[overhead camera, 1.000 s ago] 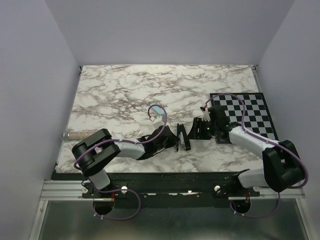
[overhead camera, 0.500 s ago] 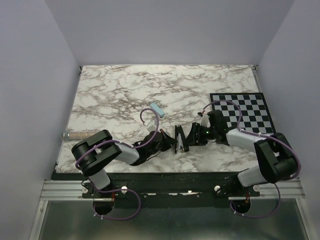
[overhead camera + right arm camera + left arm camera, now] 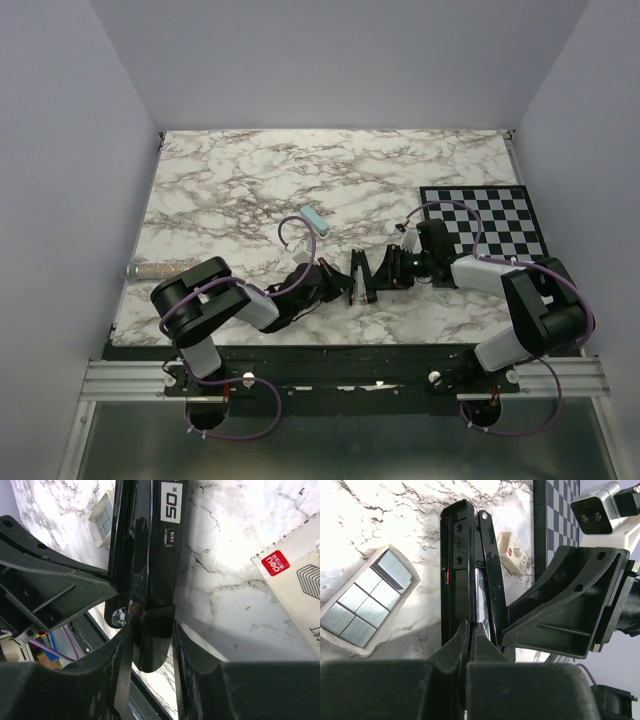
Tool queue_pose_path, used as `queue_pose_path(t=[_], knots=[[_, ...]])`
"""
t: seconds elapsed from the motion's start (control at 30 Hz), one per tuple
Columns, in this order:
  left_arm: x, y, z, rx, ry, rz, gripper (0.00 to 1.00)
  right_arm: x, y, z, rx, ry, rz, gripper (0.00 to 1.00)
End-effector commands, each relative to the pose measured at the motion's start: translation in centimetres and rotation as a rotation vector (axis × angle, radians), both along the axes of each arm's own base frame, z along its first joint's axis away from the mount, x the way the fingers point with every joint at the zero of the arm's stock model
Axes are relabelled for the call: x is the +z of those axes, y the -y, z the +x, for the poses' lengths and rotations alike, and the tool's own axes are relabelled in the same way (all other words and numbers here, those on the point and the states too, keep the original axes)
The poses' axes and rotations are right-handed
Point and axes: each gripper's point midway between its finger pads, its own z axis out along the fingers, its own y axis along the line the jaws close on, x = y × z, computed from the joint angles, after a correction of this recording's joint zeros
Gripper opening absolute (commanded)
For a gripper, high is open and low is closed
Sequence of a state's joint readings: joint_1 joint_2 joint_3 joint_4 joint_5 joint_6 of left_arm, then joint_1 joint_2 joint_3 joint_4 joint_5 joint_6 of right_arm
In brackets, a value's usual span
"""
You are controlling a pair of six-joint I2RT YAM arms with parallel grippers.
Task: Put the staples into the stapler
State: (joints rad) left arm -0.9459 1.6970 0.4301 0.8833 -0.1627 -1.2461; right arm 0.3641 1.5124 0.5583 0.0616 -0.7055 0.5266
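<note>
Stapler lies open on the tabletop. Left claw, its fingers pressed together, meets the stapler's near end. Right claw clamps its rounded end. Staples wait in a tray beside the stapler. Hazard: the glossy body may slip, twisting the stapler or snapping it closed.

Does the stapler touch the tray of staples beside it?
Apart. In the left wrist view, a strip of marble tabletop shows between the stapler and the tray of staples.
</note>
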Motion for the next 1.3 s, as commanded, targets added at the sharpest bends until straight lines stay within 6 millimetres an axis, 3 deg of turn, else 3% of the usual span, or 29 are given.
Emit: queue_pose_path(t=[0.0,0.13,0.2,0.37,0.43,0.57,0.83,0.87,0.9,1.1,1.27], knots=[[2.7,2.1,-0.1,-0.059,0.051,-0.109,0.00,2.1,-1.6,-1.1,0.092,0.026,0.112,0.25],[1.9,2.1,-0.1,-0.062,0.034,-0.080,0.03,3.4,-1.3,-0.5,0.091,0.075,0.089,0.18],[1.6,2.5,-0.2,-0.077,0.021,-0.070,0.17,3.6,-0.8,-0.4,0.082,0.087,0.043,0.17],[1.8,4.5,0.0,-0.126,0.017,-0.085,0.28,6.1,-0.1,1.1,0.062,0.171,-0.030,0.17],[1.9,5.2,0.0,-0.149,0.018,-0.085,0.39,5.9,0.6,1.4,0.052,0.173,-0.089,0.16],[1.9,6.3,0.3,-0.167,0.030,-0.055,0.41,6.3,1.1,1.8,0.057,0.187,-0.140,0.17],[-0.7,4.4,0.0,-0.125,-0.028,0.036,0.46,5.1,0.9,1.1,0.091,0.197,-0.241,0.16],[-0.9,4.2,0.0,-0.121,-0.031,0.051,0.49,5.1,0.7,1.1,0.095,0.204,-0.250,0.16],[-1.3,3.9,-0.1,-0.116,-0.040,0.068,0.58,5.0,0.4,0.9,0.106,0.211,-0.265,0.16],[-1.8,3.7,-0.4,-0.118,-0.060,0.088,0.78,5.1,-0.6,1.0,0.119,0.260,-0.348,0.15],[-1.3,1.9,-0.8,-0.078,-0.047,0.073,0.78,5.2,-1.0,1.0,0.122,0.282,-0.397,0.15]])
